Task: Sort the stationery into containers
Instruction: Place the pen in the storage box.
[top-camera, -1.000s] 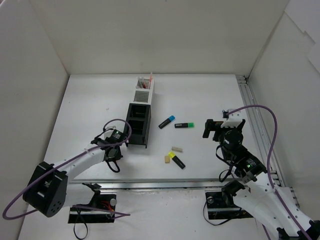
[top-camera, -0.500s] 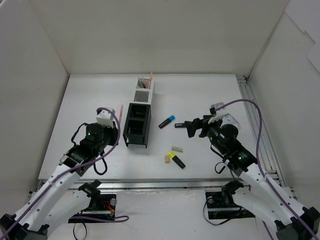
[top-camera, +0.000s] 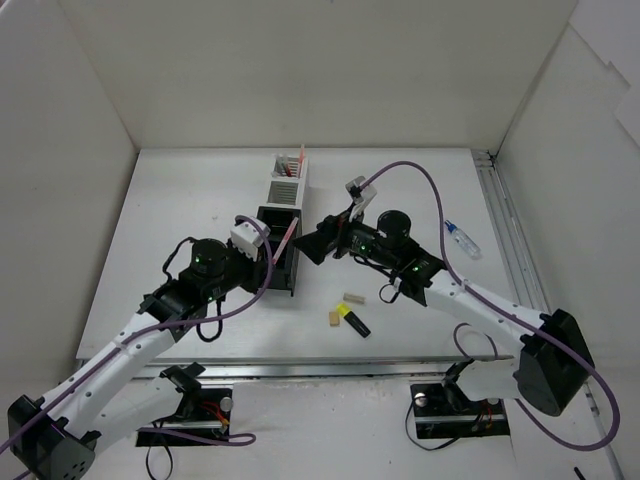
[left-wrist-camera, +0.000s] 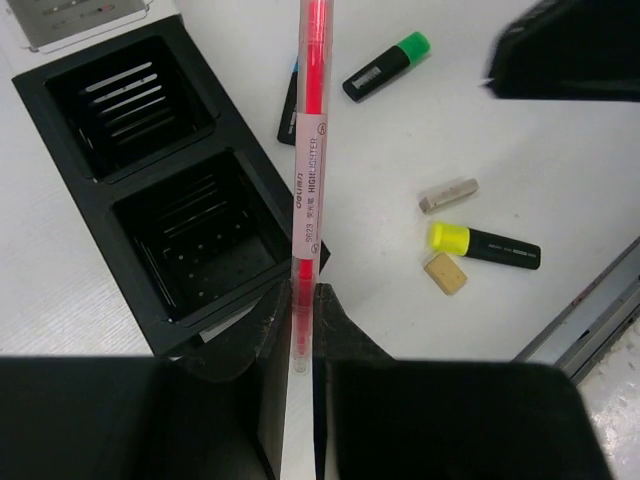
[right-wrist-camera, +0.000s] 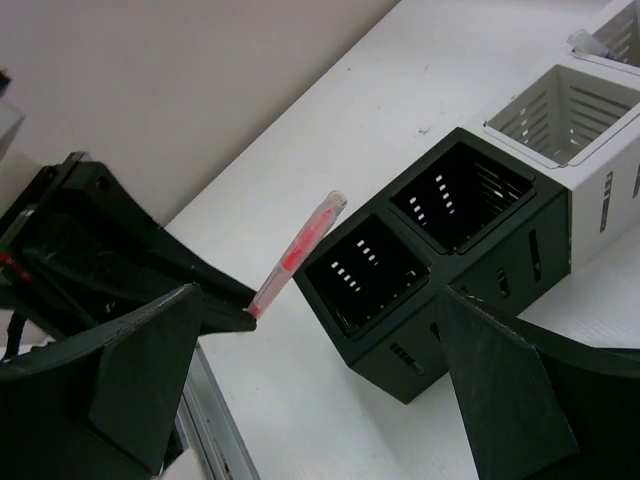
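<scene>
The containers stand in a row: two black boxes near me, two white ones behind. My left gripper is shut on a red pen, which slants up over the nearest black box; the left wrist view shows the pen pinched between the fingers. My right gripper is open and empty just right of the black boxes, its fingers wide apart. A yellow-capped highlighter and two erasers lie in front. A green-capped highlighter shows in the left wrist view.
Red pens stand in the far white compartment. A small clear bottle lies at the right near the metal rail. White walls close in the left, back and right. The right arm hides the blue- and green-capped highlighters in the top view.
My left gripper lifted the red pen from left of the black boxes and carried it right, over the nearest box. My right arm swung left from the table's right side to the containers.
</scene>
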